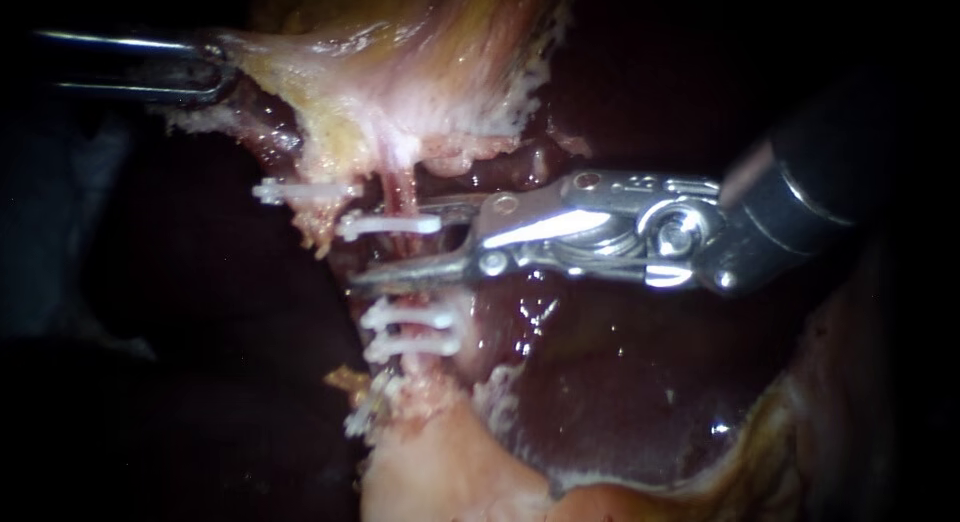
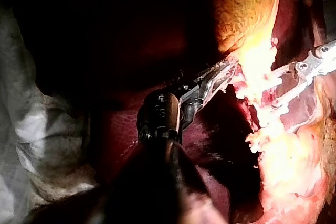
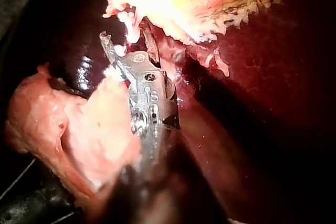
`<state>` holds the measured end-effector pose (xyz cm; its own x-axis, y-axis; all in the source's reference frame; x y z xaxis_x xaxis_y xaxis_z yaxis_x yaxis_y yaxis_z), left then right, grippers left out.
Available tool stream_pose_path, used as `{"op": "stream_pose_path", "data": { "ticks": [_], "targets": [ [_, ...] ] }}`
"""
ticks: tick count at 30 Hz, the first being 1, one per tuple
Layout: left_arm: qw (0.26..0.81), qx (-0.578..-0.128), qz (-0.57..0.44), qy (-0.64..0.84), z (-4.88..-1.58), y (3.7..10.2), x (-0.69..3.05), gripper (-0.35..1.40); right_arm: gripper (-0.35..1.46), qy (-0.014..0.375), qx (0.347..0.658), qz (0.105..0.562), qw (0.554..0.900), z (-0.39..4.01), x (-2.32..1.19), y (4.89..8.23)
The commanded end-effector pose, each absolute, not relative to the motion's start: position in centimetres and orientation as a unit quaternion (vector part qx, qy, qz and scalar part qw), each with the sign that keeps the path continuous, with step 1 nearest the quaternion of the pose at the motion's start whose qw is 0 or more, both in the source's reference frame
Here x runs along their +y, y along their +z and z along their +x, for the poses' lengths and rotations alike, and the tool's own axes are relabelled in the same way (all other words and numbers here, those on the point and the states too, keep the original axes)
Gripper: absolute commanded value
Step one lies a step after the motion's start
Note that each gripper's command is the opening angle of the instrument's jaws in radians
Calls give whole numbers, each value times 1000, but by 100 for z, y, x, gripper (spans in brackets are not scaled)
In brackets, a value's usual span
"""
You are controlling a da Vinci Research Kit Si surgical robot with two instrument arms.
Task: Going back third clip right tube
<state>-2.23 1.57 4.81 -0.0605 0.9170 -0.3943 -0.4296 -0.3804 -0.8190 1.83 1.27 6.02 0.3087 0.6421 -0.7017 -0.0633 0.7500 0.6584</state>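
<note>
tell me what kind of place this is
Probably a surgical practice bench, seen close up: a left instrument gripping pale tissue, a right instrument with open jaws at a tube bearing white clips, and dark liver beside them.

Tube [image 1: 398, 187] between right instrument's [image 1: 392, 244] jaws, clips [image 1: 390, 224] above and below

No legible text except "IS" on the right instrument, no labels, no signs (any view)
</note>
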Motion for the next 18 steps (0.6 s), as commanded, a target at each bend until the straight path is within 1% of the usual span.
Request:
{"op": "stream_pose_path", "data": {
  "ticks": [1,4,7,12,18],
  "targets": [
    [494,-257,-475,682,-223,481,157,-35,50,223,544,257,767,176,125,600],
    [494,-257,-475,682,-222,481,157,-35,50,195,552,233,777,155,124,594],
    [494,-257,-475,682,-222,480,157,-35,50,154,562,214,784,128,121,588],
    [493,-257,-475,682,-221,481,157,-35,50,129,567,190,791,82,124,576],
    [493,-257,-475,682,-221,480,157,-35,50,115,569,183,793,40,124,563]
  ]
}}
